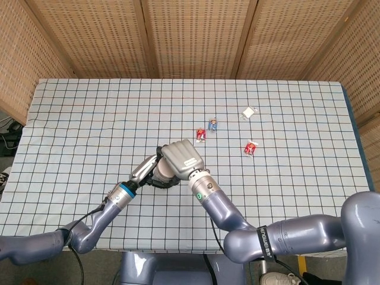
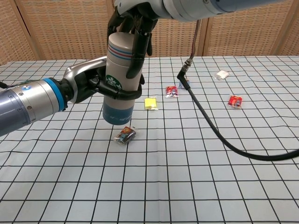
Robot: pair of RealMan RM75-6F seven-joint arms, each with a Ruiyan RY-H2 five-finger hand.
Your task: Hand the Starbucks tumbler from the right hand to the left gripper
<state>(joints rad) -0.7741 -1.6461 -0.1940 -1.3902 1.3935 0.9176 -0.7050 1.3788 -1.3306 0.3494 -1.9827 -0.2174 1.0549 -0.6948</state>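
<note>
The Starbucks tumbler [image 2: 120, 74], cream above and blue at the base with a green logo, hangs upright above the checked table [image 2: 187, 163]. My right hand [image 2: 133, 21] grips its top from above, dark fingers running down the front. My left hand [image 2: 96, 84] wraps around its middle from the left, fingers curled across the logo. In the head view the right hand [image 1: 181, 157] covers the tumbler [image 1: 161, 172], and the left hand [image 1: 145, 169] reaches in beside it.
Small wrapped snacks lie about: a dark one [image 2: 125, 135] under the tumbler, a yellow one [image 2: 150, 103], red ones [image 2: 171, 91] [image 2: 235, 101], a white one [image 2: 221, 74]. A black cable [image 2: 210, 126] trails from the right arm.
</note>
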